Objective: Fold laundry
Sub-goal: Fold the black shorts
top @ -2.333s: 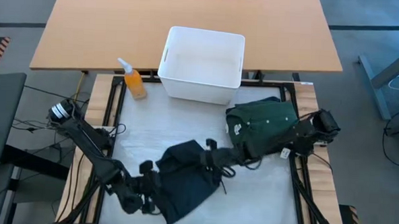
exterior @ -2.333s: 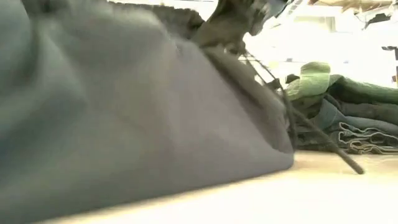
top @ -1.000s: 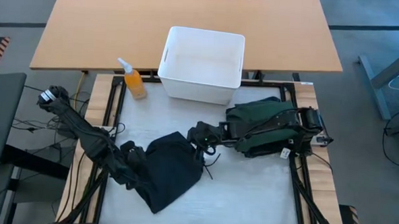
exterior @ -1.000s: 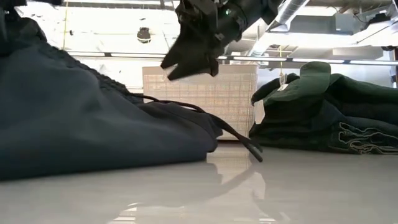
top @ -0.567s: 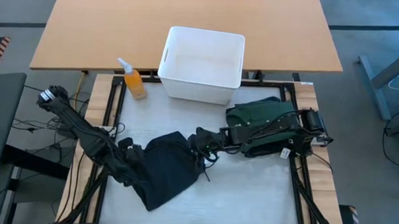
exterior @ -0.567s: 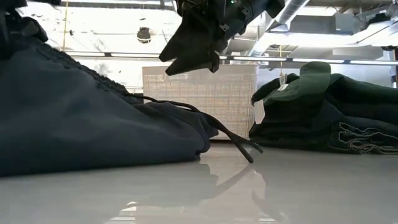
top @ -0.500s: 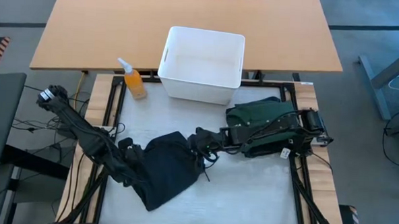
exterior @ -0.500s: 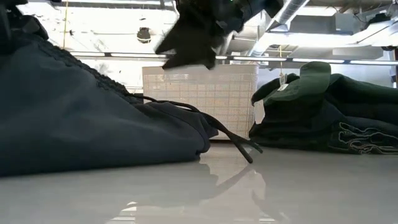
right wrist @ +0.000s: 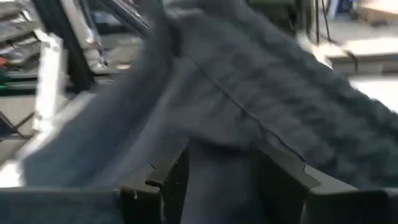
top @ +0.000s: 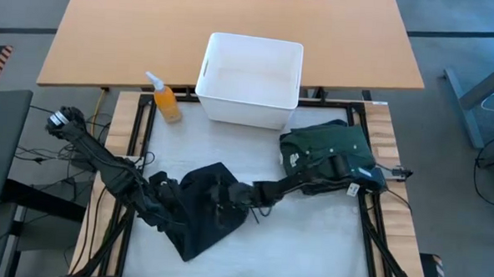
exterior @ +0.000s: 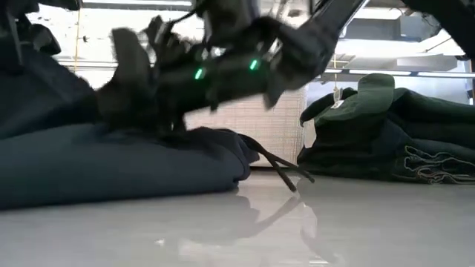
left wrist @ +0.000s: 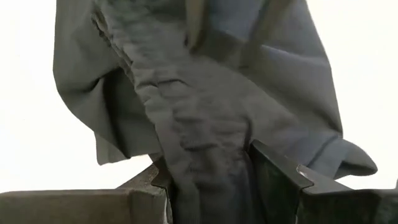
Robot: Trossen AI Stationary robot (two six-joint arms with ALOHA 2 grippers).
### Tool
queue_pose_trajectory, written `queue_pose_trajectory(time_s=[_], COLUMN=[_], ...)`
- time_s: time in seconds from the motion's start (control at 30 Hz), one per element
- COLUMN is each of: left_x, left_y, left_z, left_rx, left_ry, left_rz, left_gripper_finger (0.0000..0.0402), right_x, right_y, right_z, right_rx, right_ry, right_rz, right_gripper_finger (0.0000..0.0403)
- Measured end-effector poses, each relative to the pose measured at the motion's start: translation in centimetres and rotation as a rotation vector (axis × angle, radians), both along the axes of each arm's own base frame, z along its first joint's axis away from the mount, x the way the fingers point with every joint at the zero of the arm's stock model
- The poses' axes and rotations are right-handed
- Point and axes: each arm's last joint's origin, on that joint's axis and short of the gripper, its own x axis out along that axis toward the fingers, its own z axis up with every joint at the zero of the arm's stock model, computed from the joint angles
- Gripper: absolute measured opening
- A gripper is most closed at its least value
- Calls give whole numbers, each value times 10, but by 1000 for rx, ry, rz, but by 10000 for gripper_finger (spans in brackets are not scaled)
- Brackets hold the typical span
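The white-topped bench (top: 309, 241) carries two heaps of laundry: a crumpled black cloth garment (top: 206, 216) lying toward seven o'clock, and a folded stack of dark green cloth garments (top: 326, 150) at about three o'clock; the white rectangular plastic bin (top: 251, 78) stands at twelve o'clock, untouched, with an orange spray bottle (top: 165, 101) at its nine o'clock side. Over the last second the right arm has stretched a little further across the middle of the bench; its right gripper (top: 228, 194) is now down in the black garment's upper folds, where a moment ago it hung clear above the trailing drawstring (exterior: 278, 165); its fingers have narrowed, cloth lies between them in the right wrist view, yet I cannot tell whether they have clamped. The left gripper (left wrist: 208, 180) is now at the garment's nine o'clock edge, fingers clenched on a ribbed band of black cloth. My judgement: with both ends taken, the garment could be lifted and spread flat; no fold is made yet.
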Motion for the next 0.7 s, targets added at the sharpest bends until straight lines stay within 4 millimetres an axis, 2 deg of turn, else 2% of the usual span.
queue_pose_trajectory(time_s=[0.17, 0.27, 0.4, 0.5, 0.6, 0.67, 0.7], left_x=[2, -1, -9, -19, -28, -29, -28], left_y=[-2, -1, 7, 17, 25, 25, 24], left_z=[-7, -6, 2, 8, 14, 15, 14], left_rx=[-31, -38, -7, 54, 83, 83, 83], left_ry=[77, 107, 143, 196, 176, 105, 60], left_rz=[-20, -29, -17, 9, 78, 113, 120], left_gripper_finger=[140, 140, 140, 140, 140, 140, 140], right_x=[16, 18, 15, 15, 14, 14, 13], right_y=[-7, -6, -1, 3, 2, -1, -3], right_z=[-37, -45, -48, -46, -37, -19, -4], right_rx=[121, 183, 172, 150, 113, 91, 84], right_ry=[122, 176, 220, 213, 189, 160, 139], right_rz=[4, 11, 16, 23, 37, 44, 45], right_gripper_finger=[180, 173, 167, 165, 164, 164, 164])
